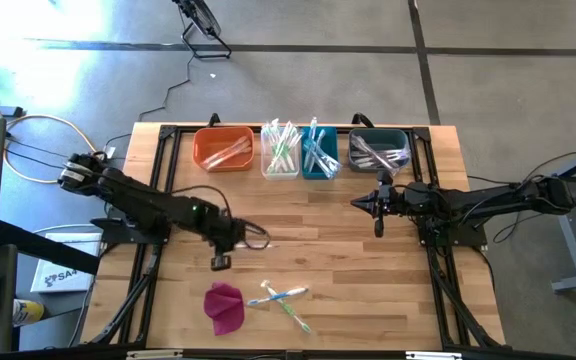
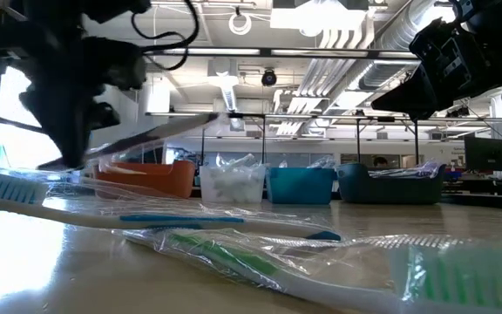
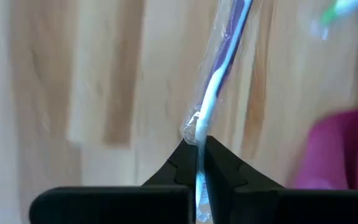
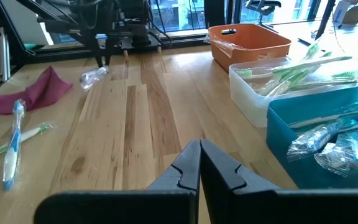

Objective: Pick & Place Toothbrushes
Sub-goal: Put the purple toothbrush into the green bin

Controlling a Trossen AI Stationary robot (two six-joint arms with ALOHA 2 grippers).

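My left gripper (image 3: 199, 146) is shut on a wrapped toothbrush (image 3: 219, 68) with a white and purple handle. It hangs over the table's near left part (image 1: 223, 258), just beyond a magenta cloth (image 1: 224, 305). A blue toothbrush (image 1: 278, 294) and a green one (image 1: 290, 312) lie flat on the wood beside the cloth. My right gripper (image 4: 199, 152) hovers shut and empty at the right (image 1: 376, 205), in front of the bins. My left gripper pinches one end of the wrapped toothbrush (image 3: 196, 130) between its two fingers, where the clear wrapper bunches up. The fingers slant steeply down from above and lie across the brush. The low view shows the brush (image 2: 146, 131) slanting, clear of the table.
Along the far edge stands a row of bins holding wrapped toothbrushes: orange (image 1: 223, 150), clear (image 1: 280, 152), teal (image 1: 319, 155) and dark blue-grey (image 1: 379, 150). Bare wood lies between the bins and the loose brushes.
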